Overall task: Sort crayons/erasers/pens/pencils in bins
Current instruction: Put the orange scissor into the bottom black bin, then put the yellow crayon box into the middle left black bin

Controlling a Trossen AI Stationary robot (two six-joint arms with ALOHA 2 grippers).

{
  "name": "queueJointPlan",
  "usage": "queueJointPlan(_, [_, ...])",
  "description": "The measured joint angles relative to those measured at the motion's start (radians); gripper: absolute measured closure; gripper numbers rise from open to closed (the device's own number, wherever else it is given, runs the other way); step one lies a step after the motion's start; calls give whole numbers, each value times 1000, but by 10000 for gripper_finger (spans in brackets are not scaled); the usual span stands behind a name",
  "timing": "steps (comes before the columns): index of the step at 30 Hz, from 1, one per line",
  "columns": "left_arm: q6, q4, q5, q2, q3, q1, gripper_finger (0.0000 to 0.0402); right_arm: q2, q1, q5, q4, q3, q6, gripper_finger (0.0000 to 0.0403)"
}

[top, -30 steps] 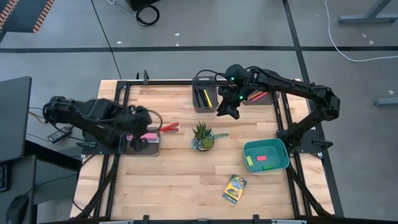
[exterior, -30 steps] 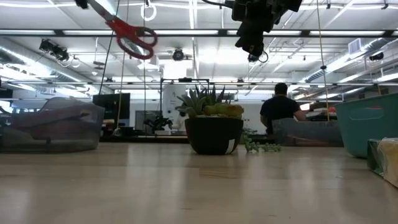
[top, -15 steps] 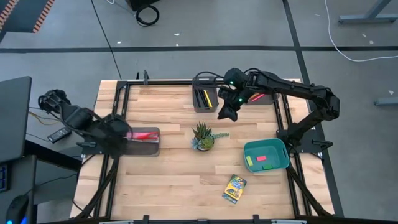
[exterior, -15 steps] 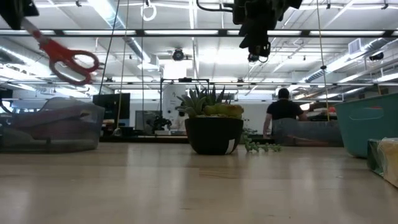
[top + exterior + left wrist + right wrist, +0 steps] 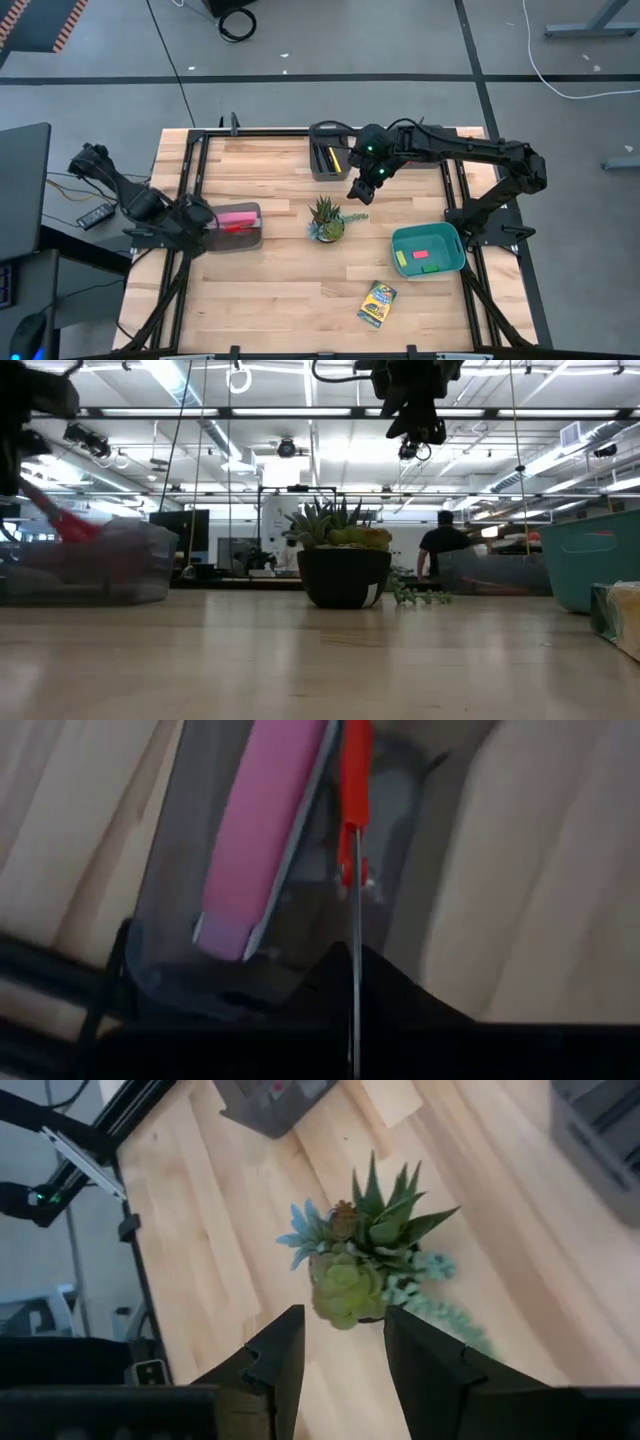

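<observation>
left gripper (image 5: 188, 215) clenched on red scissors (image 5: 352, 780), lowered into the grey bin (image 5: 240, 238) at the bench's left edge beside a long pink bar (image 5: 262, 830). right gripper (image 5: 338, 1342) released, empty, above the potted plant (image 5: 326, 219). risk: scissors snagging the bin wall, tipping it. scissor handles hidden. crayon box (image 5: 377, 303) lying unsorted near the front.

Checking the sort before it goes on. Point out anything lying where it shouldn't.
The crayon box lies loose on the bare table near the front edge, outside every bin. The grey bin at the left holds a long pink bar and a red-handled tool, neither a pen nor a pencil. Nothing looks spilled or broken.
</observation>
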Motion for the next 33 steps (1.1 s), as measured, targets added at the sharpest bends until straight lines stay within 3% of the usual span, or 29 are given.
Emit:
queueJointPlan(5, [-69,86,9,6,-66,-1,340,0,42,7,24,0,84,258])
queueJointPlan(13, [-58,117,4,7,-63,-2,245,0,122,51,48,0,172,258])
queueJointPlan(17, [-77,119,-7,6,-32,-2,218,0,179,48,13,0,220,258])
queueJointPlan(22, [-54,157,-44,6,36,-2,220,0,275,47,-27,0,270,258])
queueJointPlan(26, [61,317,-140,12,102,-2,241,0,373,48,-75,0,273,258])
queueJointPlan(33, [133,659,-249,118,128,38,270,0,584,136,-249,0,-87,257])
